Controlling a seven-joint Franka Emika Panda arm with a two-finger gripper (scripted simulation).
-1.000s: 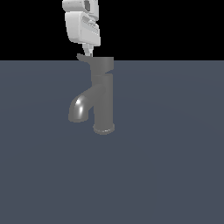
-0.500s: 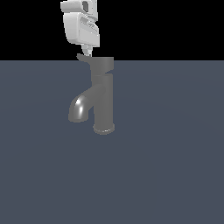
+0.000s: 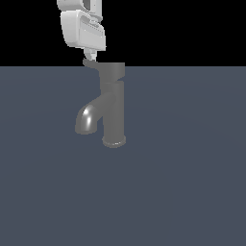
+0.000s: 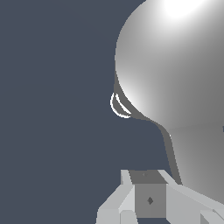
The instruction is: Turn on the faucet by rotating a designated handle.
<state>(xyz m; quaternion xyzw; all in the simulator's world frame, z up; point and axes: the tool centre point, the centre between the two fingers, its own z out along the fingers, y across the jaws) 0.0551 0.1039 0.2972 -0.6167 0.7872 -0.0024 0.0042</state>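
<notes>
Gripper sitting right at the tip of the faucet's lever, coming from above.

The gripper (image 3: 89, 54) is hanging straight over the outer end of the handle (image 3: 109, 70), its fingertips (image 3: 90, 53) meeting or nearly meeting the thin lever that is sticking out sideways toward the exterior view's left; whether the fingers are parted or pinched together cannot be told from either view. The lever's long axis is running level, away from the cap on top of the column, so a sideways push at the tip looks like what would swing it round. The faucet (image 3: 114, 113) is standing upright well inside the grey worktop (image 3: 192, 182), far from its edges, its shiny spout (image 3: 87, 117) curving down below the lever. Nothing else is crowding the gripper.
</notes>
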